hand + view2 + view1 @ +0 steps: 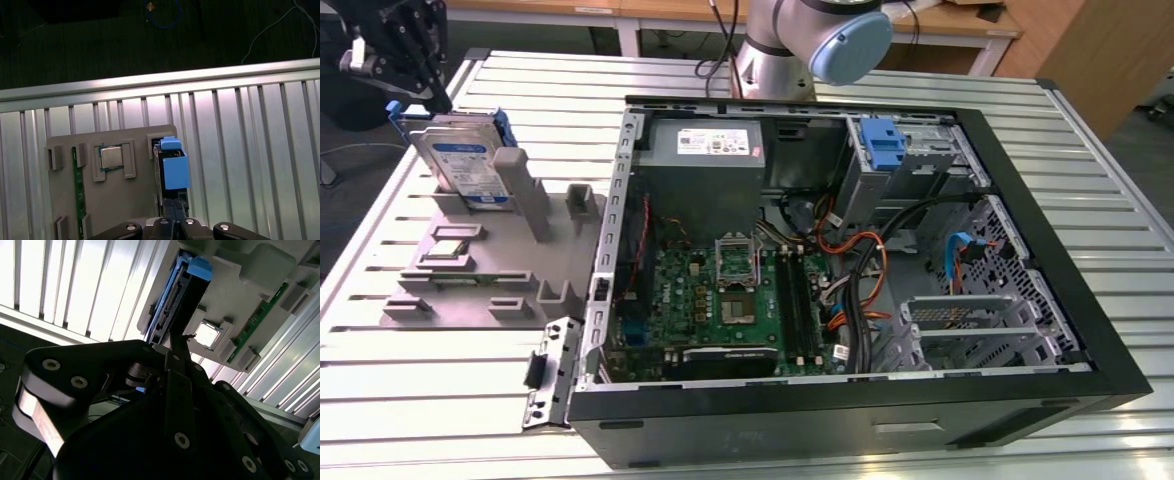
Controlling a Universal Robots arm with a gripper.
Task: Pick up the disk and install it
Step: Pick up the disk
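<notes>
- Exterior view: the disk [460,160] stands on edge in a slot of the grey fixture tray [467,288]. The tray lies on the slatted metal table [1107,150], to the exterior view's left of the open computer case [854,400].
- The gripper [411,85] hangs just above the disk's upper edge. We cannot tell whether it touches the disk.
- In both wrist views we see the disk edge-on [172,165], a narrow dark slab with the blue carrier wrapped around it. The gripper [175,212] is lined up with that thin edge and very near it. The tool is pressed together, not pinching anything.
- The second wrist view shows the disk's connector strip [167,302] exposed along 1 end.
- A processor chip [111,157] and a green memory stick [77,190] sit in neighbouring pockets of the tray, beside the disk but apart from it.
- We judge the disk stiff and dense for its size. Its bare metal faces look smooth and slippery, and a knock or a drop could harm it.
- The plastic carrier will likely flex, so we would not trust it alone to bear the weight.
- The best hold, in our view, is across the 2 broad faces near the free upper edge, clear of the connector.
- The drive cage [927,150], with its upright blue bracket [887,145], is well apart from the disk, so we judge the install not yet begun.
</notes>
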